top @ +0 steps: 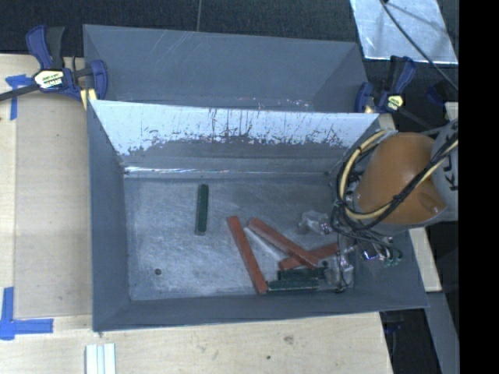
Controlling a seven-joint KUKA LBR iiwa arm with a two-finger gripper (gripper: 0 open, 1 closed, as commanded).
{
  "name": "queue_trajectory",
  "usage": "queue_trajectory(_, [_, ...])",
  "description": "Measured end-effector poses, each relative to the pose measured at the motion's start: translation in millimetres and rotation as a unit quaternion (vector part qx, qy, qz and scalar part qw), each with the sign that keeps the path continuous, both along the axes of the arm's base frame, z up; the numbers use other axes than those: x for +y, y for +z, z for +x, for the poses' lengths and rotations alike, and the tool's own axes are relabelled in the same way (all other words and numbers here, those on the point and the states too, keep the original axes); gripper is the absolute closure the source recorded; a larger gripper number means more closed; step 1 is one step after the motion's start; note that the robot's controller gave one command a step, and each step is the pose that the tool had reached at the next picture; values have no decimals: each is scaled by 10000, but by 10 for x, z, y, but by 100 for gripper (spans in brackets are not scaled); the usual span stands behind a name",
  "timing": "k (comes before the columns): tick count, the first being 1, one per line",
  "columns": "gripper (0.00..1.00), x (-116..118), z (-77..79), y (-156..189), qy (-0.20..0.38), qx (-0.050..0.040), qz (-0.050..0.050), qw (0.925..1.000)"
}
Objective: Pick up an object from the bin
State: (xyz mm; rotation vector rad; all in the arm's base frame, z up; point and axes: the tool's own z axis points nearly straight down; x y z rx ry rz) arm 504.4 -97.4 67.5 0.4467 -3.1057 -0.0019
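the bin (109, 232) is matt grey metal, its back wall (234, 127) worn with dark streaks and its floor (164, 248) scuffed pale. the red-brown sticks (246, 265) look smooth and matt, wood or plastic i cannot tell. the dark green bar (201, 209) is dull. the arm's orange cover (398, 181) is smooth, faintly glossy.

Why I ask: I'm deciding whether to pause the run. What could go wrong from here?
The gripper sits by the bin's right wall; it could scrape the metal. The red-brown sticks and a dark green stick lie crossed in a heap beside it; a grasp might catch several or slip off.
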Motion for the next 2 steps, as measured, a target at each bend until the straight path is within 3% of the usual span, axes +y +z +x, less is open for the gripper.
queue_trajectory(1, [100, -12, 11, 59, 3, -7, -13, 10000])
queue_trajectory(2, [100, 55, 320, 1551, 2310, -69, -13, 9729])
